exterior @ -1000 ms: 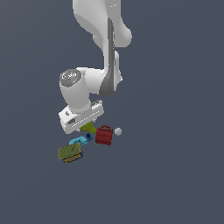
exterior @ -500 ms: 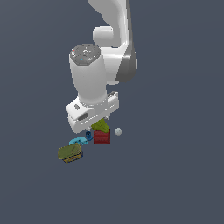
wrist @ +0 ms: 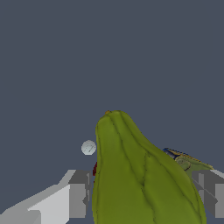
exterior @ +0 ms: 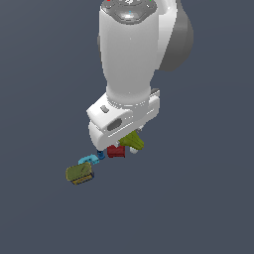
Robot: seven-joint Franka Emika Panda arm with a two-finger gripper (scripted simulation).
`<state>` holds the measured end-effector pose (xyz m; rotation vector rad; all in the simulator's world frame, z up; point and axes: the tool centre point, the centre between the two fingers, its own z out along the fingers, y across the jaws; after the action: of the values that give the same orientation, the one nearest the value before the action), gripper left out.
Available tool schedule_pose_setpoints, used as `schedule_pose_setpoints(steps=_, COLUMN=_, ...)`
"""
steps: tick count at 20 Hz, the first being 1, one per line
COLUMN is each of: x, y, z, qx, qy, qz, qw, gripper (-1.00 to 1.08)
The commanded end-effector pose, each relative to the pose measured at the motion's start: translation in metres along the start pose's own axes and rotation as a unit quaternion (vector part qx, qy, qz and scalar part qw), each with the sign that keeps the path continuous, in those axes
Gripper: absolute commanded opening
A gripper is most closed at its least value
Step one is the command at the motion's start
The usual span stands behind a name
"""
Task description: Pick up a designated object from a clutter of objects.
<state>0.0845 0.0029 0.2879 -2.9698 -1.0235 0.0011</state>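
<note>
My gripper [exterior: 130, 140] is shut on the designated object, a glossy yellow-green pear-like blob [exterior: 134, 142], and holds it above the clutter. In the wrist view the blob [wrist: 140, 175] fills the space between my two fingers [wrist: 77, 199], narrow end pointing away. Below it in the exterior view lie the red boxy container [exterior: 116, 151], a tiny blue piece [exterior: 100, 155], a cyan piece [exterior: 88, 159] and the olive box [exterior: 79, 173]. The tiny white ball [wrist: 88, 147] shows in the wrist view beside the blob.
The floor is a plain dark grey surface [exterior: 198, 198] all round the clutter. The arm's white body [exterior: 130, 64] hides what lies behind it in the exterior view. The olive box's edge [wrist: 188, 162] peeks past the blob in the wrist view.
The arm has risen and come closer to the exterior camera, with the yellow-green blob lifted out of the clutter in its fingers. The red piece has shifted; the other pieces have stayed in place.
</note>
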Motion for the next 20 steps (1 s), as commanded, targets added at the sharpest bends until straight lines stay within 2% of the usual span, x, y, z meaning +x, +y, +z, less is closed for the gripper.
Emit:
schedule_pose_setpoints(steps=1, x=0.015, y=-0.004, z=-0.018, qx=0.0, qy=0.0, qz=0.001, qw=1.0, gripper=-1.0)
schedule_pose_setpoints(steps=10, x=0.057, y=-0.015, z=-0.066, qx=0.0, qy=0.0, qz=0.001, qw=1.0, gripper=-1.0)
schedule_pose_setpoints(steps=20, x=0.079, y=-0.02, z=-0.09, qx=0.0, qy=0.0, qz=0.001, qw=1.0, gripper=-1.0)
